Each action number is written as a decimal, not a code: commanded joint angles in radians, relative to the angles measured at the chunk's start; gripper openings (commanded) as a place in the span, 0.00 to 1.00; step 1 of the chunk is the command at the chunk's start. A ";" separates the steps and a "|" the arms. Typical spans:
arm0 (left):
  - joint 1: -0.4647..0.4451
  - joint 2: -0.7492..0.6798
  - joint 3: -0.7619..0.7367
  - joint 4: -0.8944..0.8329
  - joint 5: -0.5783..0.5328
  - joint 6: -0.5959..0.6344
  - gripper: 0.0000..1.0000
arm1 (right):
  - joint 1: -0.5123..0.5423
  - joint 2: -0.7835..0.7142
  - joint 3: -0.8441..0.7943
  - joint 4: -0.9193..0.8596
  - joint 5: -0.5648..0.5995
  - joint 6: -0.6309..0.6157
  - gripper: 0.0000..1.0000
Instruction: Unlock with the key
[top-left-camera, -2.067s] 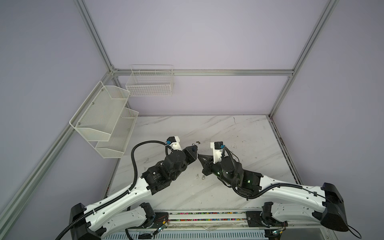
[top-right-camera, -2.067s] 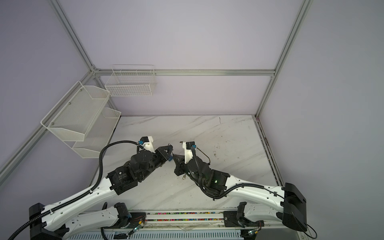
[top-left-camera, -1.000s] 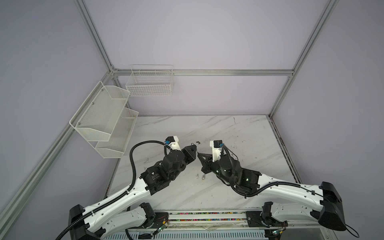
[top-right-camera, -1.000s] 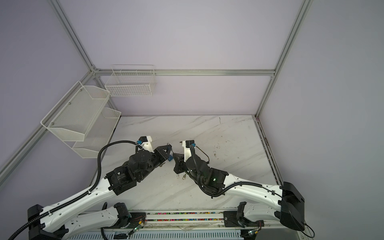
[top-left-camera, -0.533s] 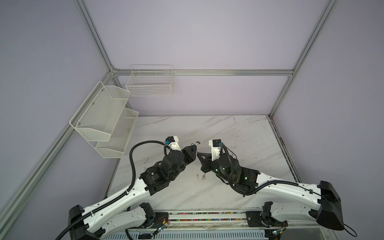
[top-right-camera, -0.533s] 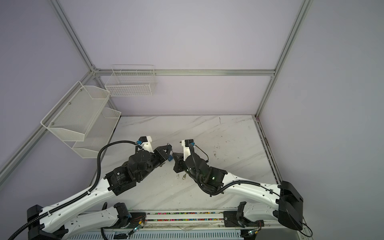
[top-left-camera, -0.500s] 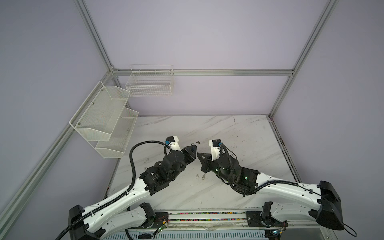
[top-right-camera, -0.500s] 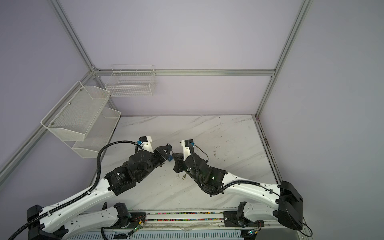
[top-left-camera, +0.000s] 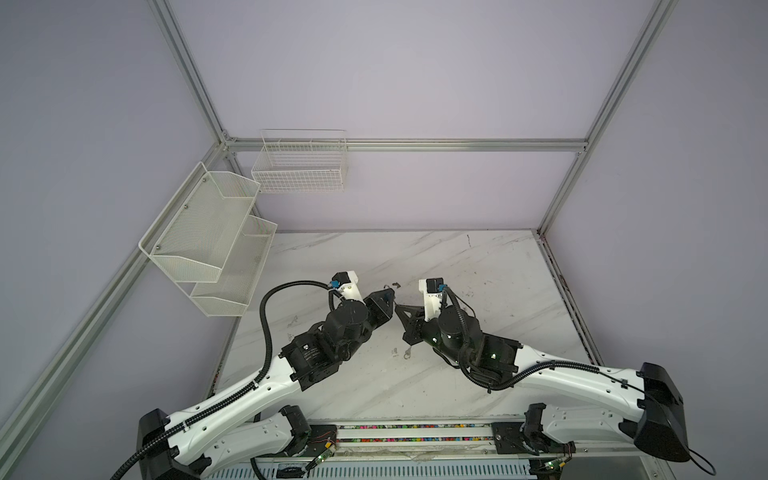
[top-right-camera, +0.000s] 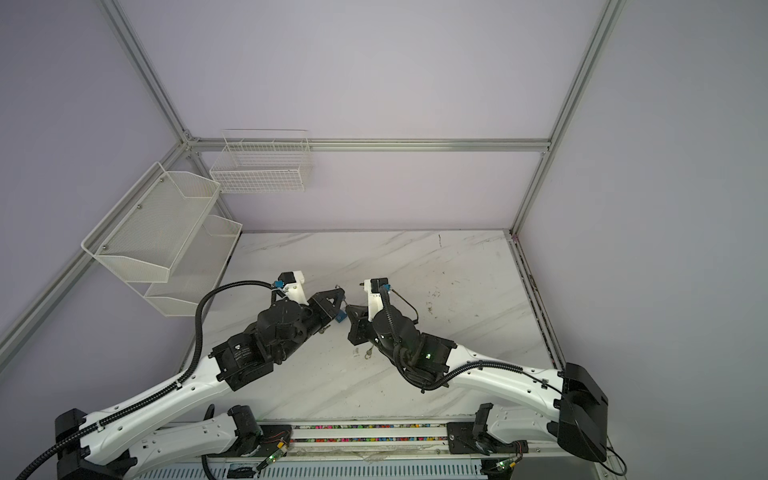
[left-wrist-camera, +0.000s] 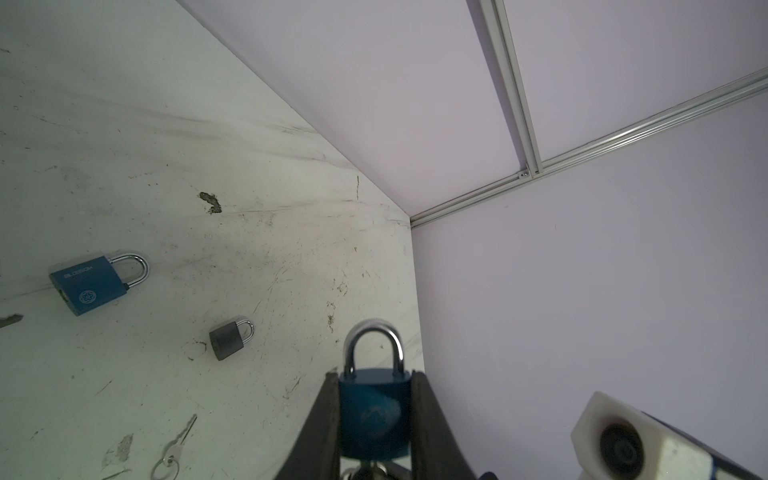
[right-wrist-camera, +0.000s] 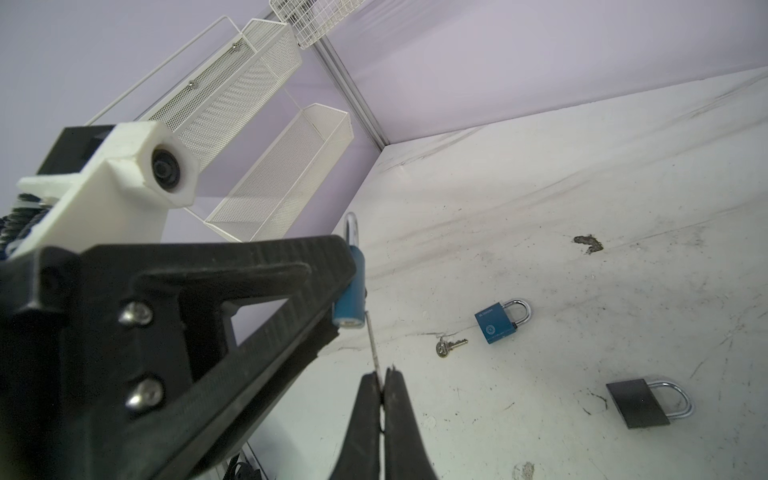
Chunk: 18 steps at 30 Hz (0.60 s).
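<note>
L gripper, jaws narrowly apart, clamps blue padlock by its sides, while R gripper, pinched tight, holds key w/ tip at that padlock's bottom face.

Arms angled inward, tips nearly meeting (held aloft); left pincer clamped, right pincer pinched tight.
</note>
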 joint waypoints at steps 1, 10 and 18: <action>0.000 0.005 0.017 0.018 -0.004 0.027 0.00 | 0.001 -0.028 0.006 0.023 -0.012 -0.012 0.00; 0.000 -0.008 0.022 -0.003 -0.034 0.037 0.00 | 0.001 -0.034 0.001 0.028 -0.030 -0.014 0.00; 0.000 -0.015 0.024 -0.010 -0.044 0.043 0.00 | 0.000 -0.033 -0.011 0.037 -0.042 -0.017 0.00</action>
